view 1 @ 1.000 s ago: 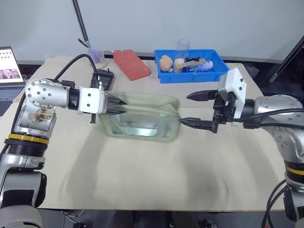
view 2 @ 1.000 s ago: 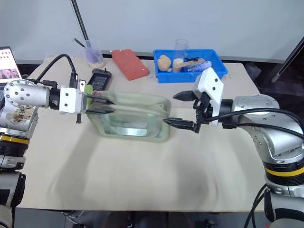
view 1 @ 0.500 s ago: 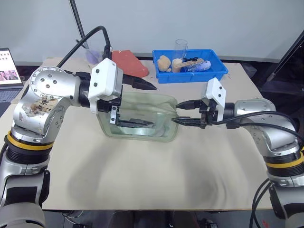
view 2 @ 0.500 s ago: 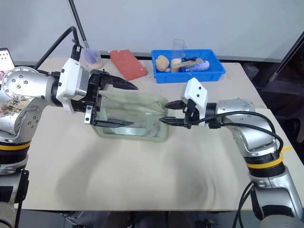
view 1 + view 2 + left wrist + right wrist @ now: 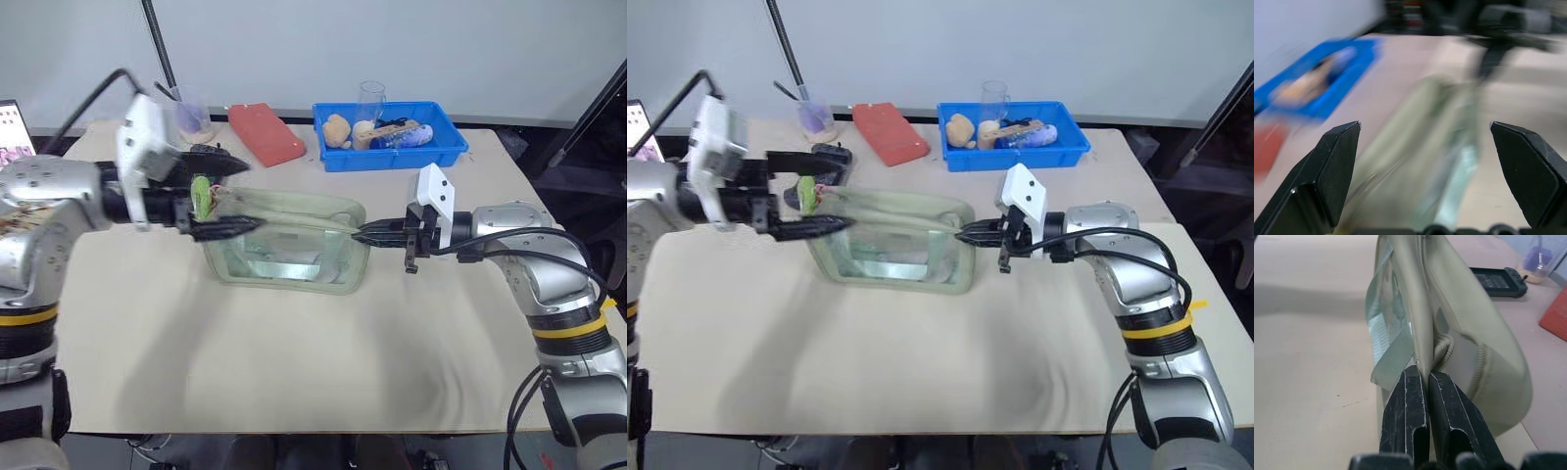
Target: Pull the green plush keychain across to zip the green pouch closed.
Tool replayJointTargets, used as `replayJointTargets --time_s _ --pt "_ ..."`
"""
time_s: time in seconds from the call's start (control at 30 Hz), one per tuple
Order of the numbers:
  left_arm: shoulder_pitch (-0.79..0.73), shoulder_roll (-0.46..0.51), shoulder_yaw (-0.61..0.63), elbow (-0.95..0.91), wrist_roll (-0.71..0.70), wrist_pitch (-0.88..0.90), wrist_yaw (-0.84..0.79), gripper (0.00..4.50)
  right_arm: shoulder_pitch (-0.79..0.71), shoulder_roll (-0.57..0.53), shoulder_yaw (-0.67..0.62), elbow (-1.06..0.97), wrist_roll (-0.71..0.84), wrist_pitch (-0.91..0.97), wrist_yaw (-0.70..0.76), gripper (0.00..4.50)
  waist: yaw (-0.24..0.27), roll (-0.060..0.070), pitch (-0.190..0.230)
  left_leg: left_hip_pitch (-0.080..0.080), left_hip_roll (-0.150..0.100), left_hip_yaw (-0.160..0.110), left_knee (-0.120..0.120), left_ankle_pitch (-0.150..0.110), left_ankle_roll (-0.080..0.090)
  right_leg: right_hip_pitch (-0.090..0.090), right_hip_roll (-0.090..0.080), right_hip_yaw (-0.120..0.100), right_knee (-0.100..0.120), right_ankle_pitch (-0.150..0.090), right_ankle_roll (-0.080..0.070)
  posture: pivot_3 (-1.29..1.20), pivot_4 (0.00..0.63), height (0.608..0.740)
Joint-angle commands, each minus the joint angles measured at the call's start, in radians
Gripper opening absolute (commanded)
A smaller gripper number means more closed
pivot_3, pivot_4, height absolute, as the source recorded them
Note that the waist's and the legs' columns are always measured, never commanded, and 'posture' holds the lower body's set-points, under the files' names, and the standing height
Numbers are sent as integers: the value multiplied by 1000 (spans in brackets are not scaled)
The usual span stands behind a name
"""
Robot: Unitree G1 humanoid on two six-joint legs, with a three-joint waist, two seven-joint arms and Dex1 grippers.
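The table (image 5: 323, 382), covered in a pale beige cloth, carries everything. The green pouch (image 5: 284, 240) sits near its middle: a boxy pale sage-green fabric bag lying lengthwise between the two arms, with clear plastic window sides that show its inside and a zipper running along the top edge.

Beyond the pouch, toward the far edge, stands a blue bin (image 5: 392, 137) holding small items, with a clear glass (image 5: 372, 98) at its back. Left of the bin, also beyond the pouch, lies a flat red case (image 5: 266, 134).

The right gripper (image 5: 1424, 374) meets the pouch at its right end; the two black fingers are pressed together on a thin fold of the sage fabric there, beside the end of the zipper.

The left gripper (image 5: 230, 191) hangs at the pouch's left end with its fingers spread wide, one above the bag's top and one along its near upper edge, gripping nothing.

The green plush keychain (image 5: 203, 194), a small bright lime-green soft oval, sits at the pouch's left end, between those spread fingers.
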Motion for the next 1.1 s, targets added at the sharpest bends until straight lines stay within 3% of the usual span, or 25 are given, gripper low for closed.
replayJointTargets --time_s 0.03,0.4,0.73,0.83,1.07,1.1 --pt "50 -24 110 112 16 -2 107 4500 -30 -4 -23 -16 6 -19 20 27 1 0 0 0 0 0 0 0 0 0 0 0 0 0 0 0 150 740" --pt "123 -233 208 223 -30 33 315 4500 -43 9 -33 15 2 -23 38 27 11 0 0 0 0 1 1 0 -1 0 -1 -1 2 2 -4 0 150 740" --pt "54 -252 136 327 32 -13 302 4500 -29 0 -38 1 0 -19 47 27 10 0 0 0 -1 0 1 0 -1 0 -1 -1 3 2 -4 0 150 740" --pt "43 -263 107 316 26 -12 267 3688 -28 1 -41 5 -2 -21 42 0 10 0 0 0 -1 0 1 0 -1 0 -1 -1 3 2 -4 0 150 740" --pt "26 -271 129 299 -13 -1 240 276 -18 -4 -43 -5 -3 -20 36 0 7 0 0 0 -1 0 0 0 -1 0 -1 -1 3 2 -5 0 150 740" --pt "26 -267 131 300 -15 0 239 26 -18 -5 -43 -6 -4 -20 36 0 6 0 0 0 -1 0 0 0 -1 0 -1 -1 3 2 -5 0 150 740"
